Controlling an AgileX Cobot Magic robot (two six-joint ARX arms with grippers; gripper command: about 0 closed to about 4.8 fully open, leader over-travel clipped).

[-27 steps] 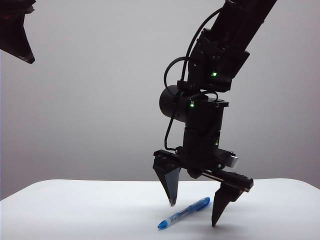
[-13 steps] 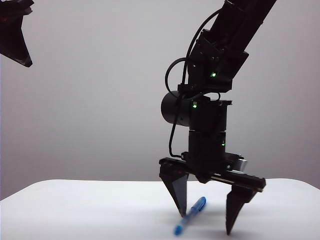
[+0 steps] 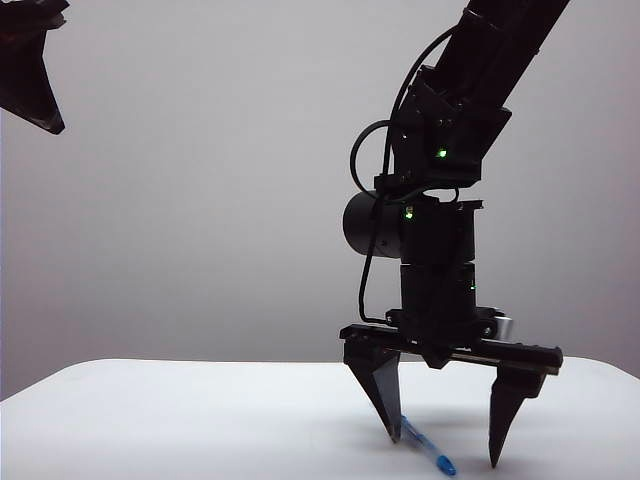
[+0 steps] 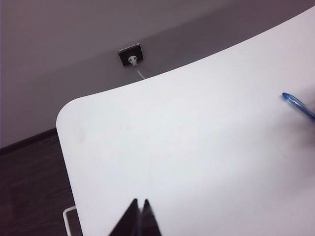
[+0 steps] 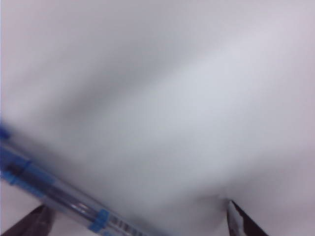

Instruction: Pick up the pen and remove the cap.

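Right pincer (image 3: 443, 452) hangs spread wide over the pen (image 3: 424, 446) on the tabletop (image 3: 150, 420), while left pincer (image 4: 138, 219) sits pressed together, raised.

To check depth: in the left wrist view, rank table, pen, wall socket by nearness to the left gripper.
From the shut left gripper:
1. Table, directly below.
2. Pen, farther out, at the open right gripper.
3. Wall socket, beyond the table.

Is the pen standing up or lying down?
Lying down. The pen lies flat on the white table, beside one finger of the open right gripper.
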